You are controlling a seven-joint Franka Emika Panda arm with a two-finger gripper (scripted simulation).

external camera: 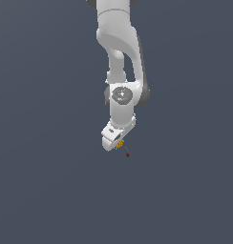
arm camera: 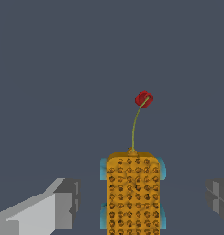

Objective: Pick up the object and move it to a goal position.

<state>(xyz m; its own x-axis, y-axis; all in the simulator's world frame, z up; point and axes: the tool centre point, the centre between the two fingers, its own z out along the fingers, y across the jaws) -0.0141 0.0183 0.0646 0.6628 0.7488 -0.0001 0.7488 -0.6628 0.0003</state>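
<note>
The object [arm camera: 133, 193] is a small orange-yellow block with a dotted grid surface and teal edges. In the wrist view it lies between my two fingers, with a gap on each side. My gripper [arm camera: 142, 199] is open and straddles the block without touching it. The left finger [arm camera: 63, 202] is light grey and the right finger [arm camera: 218, 197] is darker. A thin olive line runs from the block to a small red ball [arm camera: 143, 98]. In the exterior view the block [external camera: 120, 144] shows just under the white gripper [external camera: 116, 143], with the red ball [external camera: 127, 155] slightly below and to the exterior view's right.
The white arm [external camera: 119, 57] comes down from the top of the exterior view. The ground is a plain dark grey-blue surface [external camera: 51, 181] with nothing else on it.
</note>
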